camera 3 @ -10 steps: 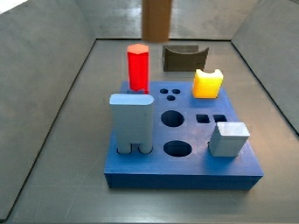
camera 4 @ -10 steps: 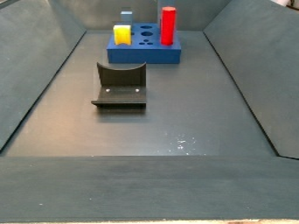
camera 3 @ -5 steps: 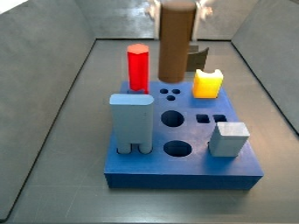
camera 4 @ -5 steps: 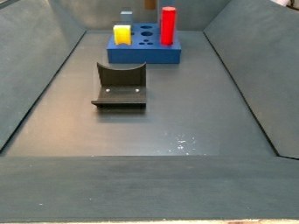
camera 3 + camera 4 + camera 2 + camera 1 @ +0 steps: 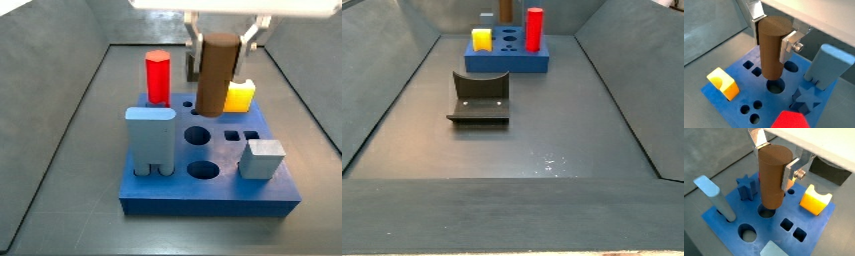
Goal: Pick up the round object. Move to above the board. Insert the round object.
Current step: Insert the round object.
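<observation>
Gripper point(image 5: 774, 165) clamped on round object point(image 5: 773, 178) — held upright over board point(image 5: 214, 160), tip just above round hole point(image 5: 773, 87). Risk: slight misalignment, cyl. jams on hole rim.

grey floor point(image 5: 543, 140), the board point(image 5: 509, 62), fixture point(image 5: 480, 98), gripper point(image 5: 221, 40) above

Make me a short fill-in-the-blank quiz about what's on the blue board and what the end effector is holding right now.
1. The end effector is shut on the round object, whose colour is ____.
2. The round object hangs over a ____ hole in the board.
3. The tall six-sided peg standing on the board is ____.
4. The notched block beside the round object is ____.

Missing words: brown; round; red; yellow
</observation>
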